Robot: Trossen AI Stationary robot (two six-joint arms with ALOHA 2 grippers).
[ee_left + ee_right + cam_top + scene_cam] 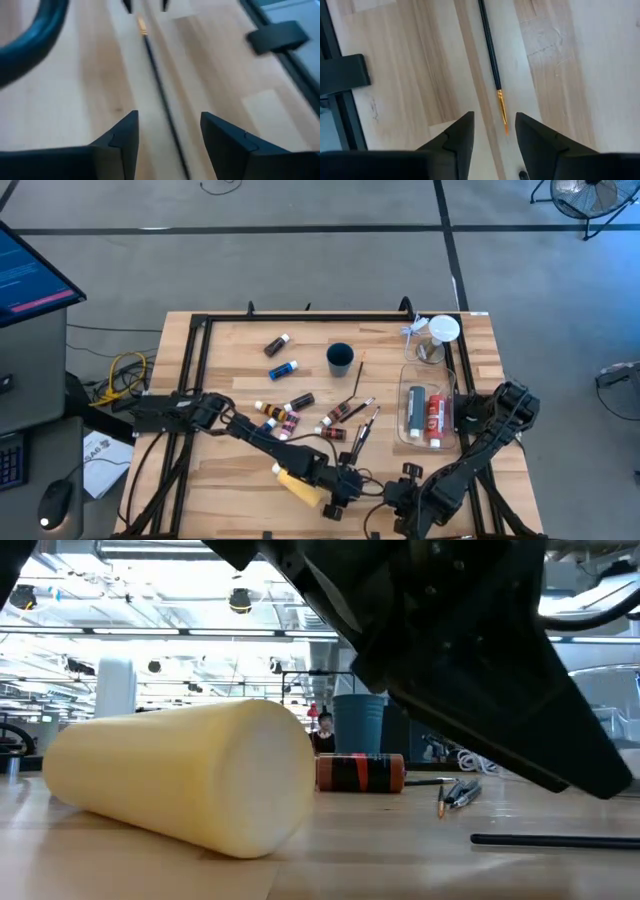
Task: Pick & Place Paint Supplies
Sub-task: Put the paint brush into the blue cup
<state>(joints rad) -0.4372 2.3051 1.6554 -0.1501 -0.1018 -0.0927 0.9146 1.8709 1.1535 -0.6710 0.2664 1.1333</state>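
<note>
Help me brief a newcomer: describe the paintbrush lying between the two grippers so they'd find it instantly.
Start at the wooden table's near edge, by the big pale yellow plastic bottle. Beside it the left gripper and right gripper face each other, both open. On the bare wood between them lies a thin black-handled paintbrush with an orange tip, apart from the other brushes.

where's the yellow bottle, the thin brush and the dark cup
yellow bottle [180, 780], low view, on its side wall
thin brush [490, 47], right wrist view, on its dark handle
dark cup [340, 359], high view, on its rim
</note>
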